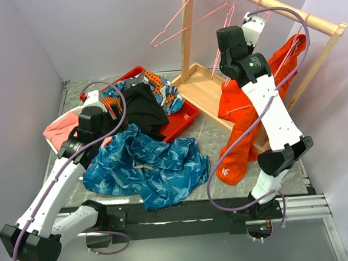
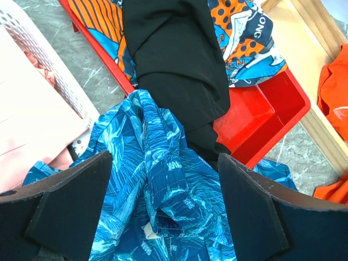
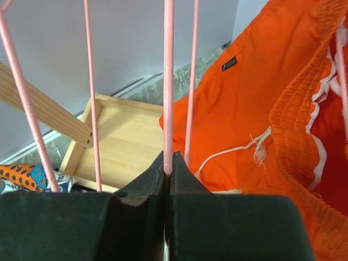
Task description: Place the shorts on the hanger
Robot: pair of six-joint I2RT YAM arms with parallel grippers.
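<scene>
Our right fingers clenched the hanger; we judged it should be unhooked straight and unhurried. Our left fingers hung released above the shorts.

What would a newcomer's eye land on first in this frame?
First, the big teal leaf-print shorts sprawled at the table's near centre, with the left gripper open over them. Next, the bright orange garment draped from the wooden rail on the right. Up by that rail, the right gripper is pinched shut on a thin pink wire hanger.
</scene>
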